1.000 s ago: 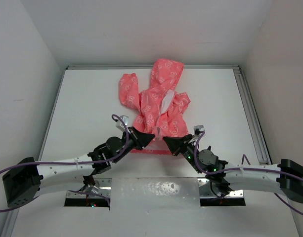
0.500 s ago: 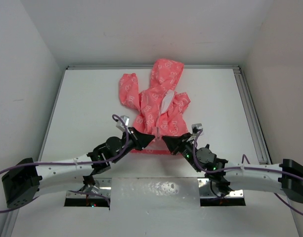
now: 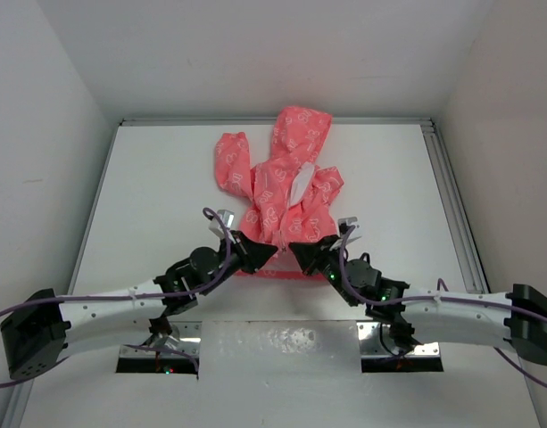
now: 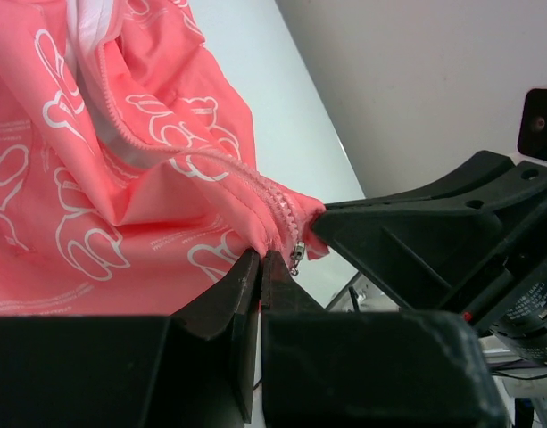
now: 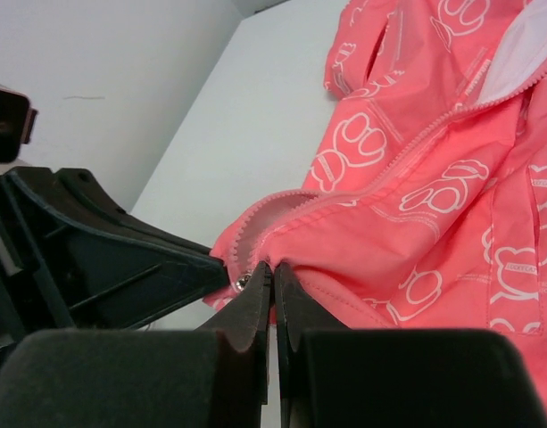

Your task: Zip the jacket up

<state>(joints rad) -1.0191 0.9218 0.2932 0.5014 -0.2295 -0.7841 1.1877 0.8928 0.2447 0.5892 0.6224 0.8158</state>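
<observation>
The coral-pink hooded jacket (image 3: 286, 183) with white print lies on the white table, hood away from me, front open with white lining showing. My left gripper (image 3: 271, 251) is shut on the jacket's bottom hem (image 4: 246, 234) just left of the zipper. My right gripper (image 3: 297, 251) is shut on the hem (image 5: 295, 267) on the other side of the zipper. The two grippers nearly touch tip to tip. The small metal zipper slider (image 4: 297, 254) hangs at the bottom end of the zip, between the tips; it also shows in the right wrist view (image 5: 244, 282).
The white table (image 3: 157, 196) is walled on the left, back and right. A metal rail (image 3: 456, 209) runs along its right edge. The jacket's back hem lies on the table under the front hem. Cables loop over both arms.
My right gripper has moved left and slightly away from me, closing the gap to the left gripper at the hem. The left arm has barely moved.
</observation>
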